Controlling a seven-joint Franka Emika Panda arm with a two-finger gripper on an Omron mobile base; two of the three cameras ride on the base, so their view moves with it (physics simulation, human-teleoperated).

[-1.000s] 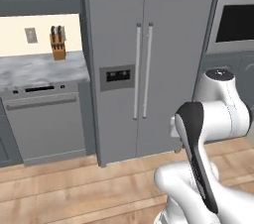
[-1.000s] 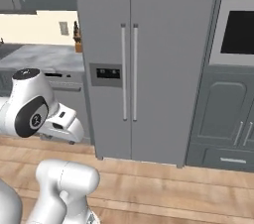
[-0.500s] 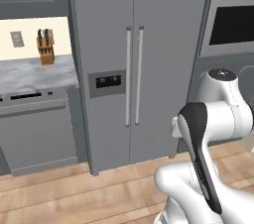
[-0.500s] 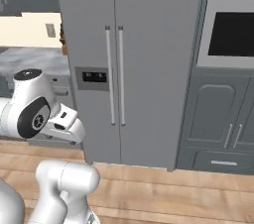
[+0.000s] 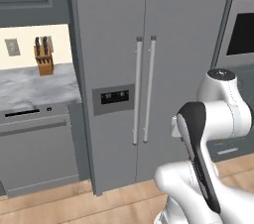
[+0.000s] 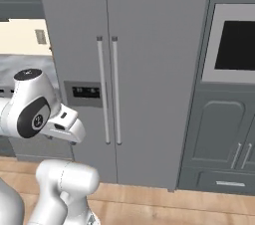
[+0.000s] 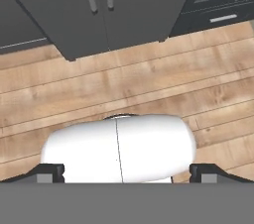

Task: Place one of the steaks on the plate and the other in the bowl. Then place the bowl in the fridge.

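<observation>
Facing one fridge, two doors shut, two handles, gripper spread wide, one knife block

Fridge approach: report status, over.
Claw open, empty, pointing at the wood floor. Fridge ahead, both doors shut, handles untouched. Nothing between base and fridge.

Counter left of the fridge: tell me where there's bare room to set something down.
The grey marble counter lies bare from its front edge above the dishwasher across to the fridge side. The only crowding is the knife block standing at the back against the wall. The fridge doors are closed.
</observation>
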